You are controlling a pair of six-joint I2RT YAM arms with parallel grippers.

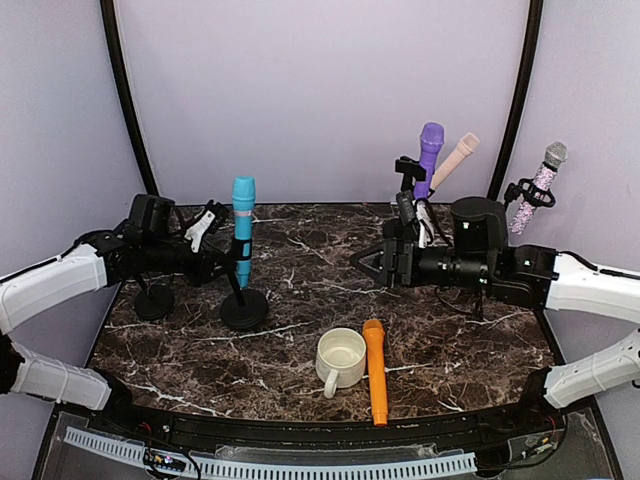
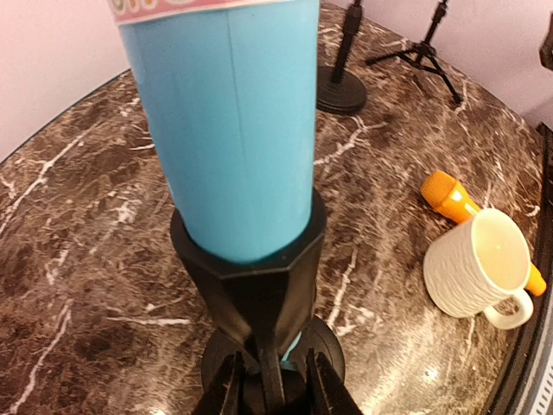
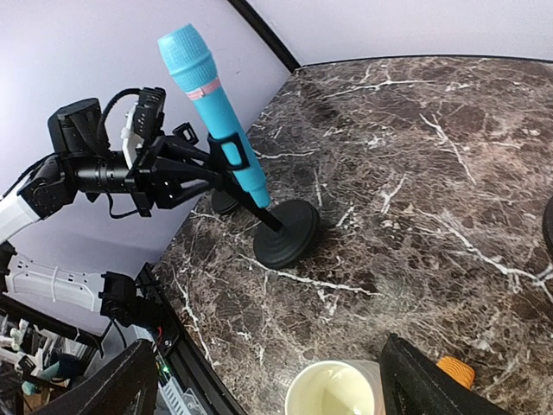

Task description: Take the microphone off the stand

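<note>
A blue microphone (image 1: 243, 225) stands upright in the black clip of a stand with a round base (image 1: 244, 310) on the left of the marble table. In the left wrist view the microphone (image 2: 229, 130) fills the frame above the clip (image 2: 251, 285). My left gripper (image 2: 272, 385) is shut on the stand's thin stem just under the clip, reaching in from the left (image 1: 228, 262). My right gripper (image 1: 372, 262) hangs open over the middle of the table, apart from the microphone (image 3: 212, 104) and its stand base (image 3: 289, 233), with nothing between its fingers (image 3: 415, 385).
A white cup (image 1: 340, 358) and an orange microphone (image 1: 375, 370) lie near the front edge. Purple (image 1: 430, 150), beige (image 1: 455, 158) and glittery (image 1: 540, 185) microphones sit in stands at the back right. A second black stand base (image 1: 153, 300) is at the far left.
</note>
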